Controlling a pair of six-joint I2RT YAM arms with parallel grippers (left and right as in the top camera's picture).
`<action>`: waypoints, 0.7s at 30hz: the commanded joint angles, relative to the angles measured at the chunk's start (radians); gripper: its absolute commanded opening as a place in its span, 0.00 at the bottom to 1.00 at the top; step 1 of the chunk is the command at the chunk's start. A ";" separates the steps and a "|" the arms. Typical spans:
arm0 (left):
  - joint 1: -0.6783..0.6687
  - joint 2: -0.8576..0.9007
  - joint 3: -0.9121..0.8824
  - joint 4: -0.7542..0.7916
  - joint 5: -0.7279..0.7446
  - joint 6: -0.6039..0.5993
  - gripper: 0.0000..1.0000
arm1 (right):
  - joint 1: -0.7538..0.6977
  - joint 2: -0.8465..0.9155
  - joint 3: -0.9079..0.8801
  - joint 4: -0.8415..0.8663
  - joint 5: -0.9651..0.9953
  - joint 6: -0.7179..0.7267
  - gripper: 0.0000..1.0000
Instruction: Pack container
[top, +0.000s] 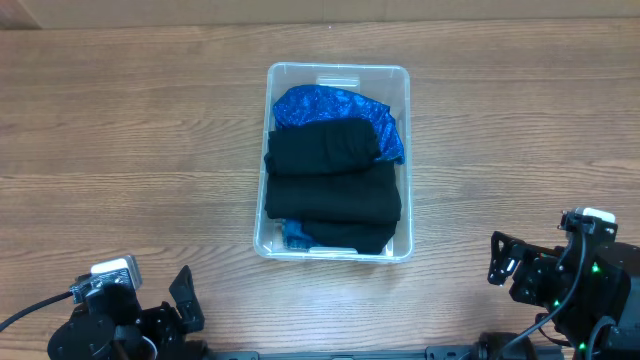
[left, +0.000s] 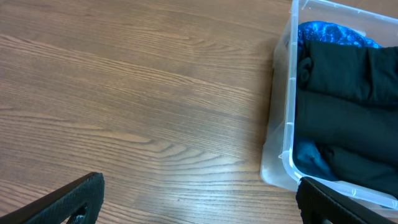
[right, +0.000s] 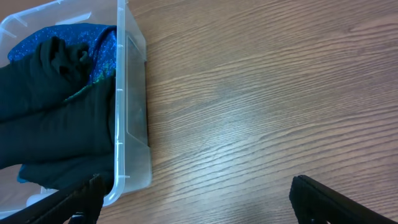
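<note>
The clear plastic container (top: 405, 160) stands in the middle of the wooden table. It holds folded black clothes (top: 330, 185) on top of a shiny blue garment (top: 325, 105). It also shows in the left wrist view (left: 287, 134) and in the right wrist view (right: 127, 112). My left gripper (top: 185, 305) is open and empty at the front left, well apart from the container; it shows in its wrist view (left: 199, 202). My right gripper (top: 500, 260) is open and empty at the front right, and shows in its wrist view (right: 196, 199).
The bare wooden tabletop (top: 130, 150) stretches to the left and right of the container. The table's far edge (top: 330, 25) runs along the top of the overhead view.
</note>
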 joint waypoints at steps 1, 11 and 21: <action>0.000 -0.006 -0.003 0.003 -0.013 -0.018 1.00 | -0.001 0.001 -0.003 0.014 0.014 0.000 1.00; 0.000 -0.006 -0.003 0.003 -0.013 -0.018 1.00 | 0.023 -0.113 -0.158 0.323 -0.055 -0.167 1.00; 0.000 -0.006 -0.003 0.003 -0.013 -0.018 1.00 | 0.135 -0.500 -0.644 0.915 -0.063 -0.169 1.00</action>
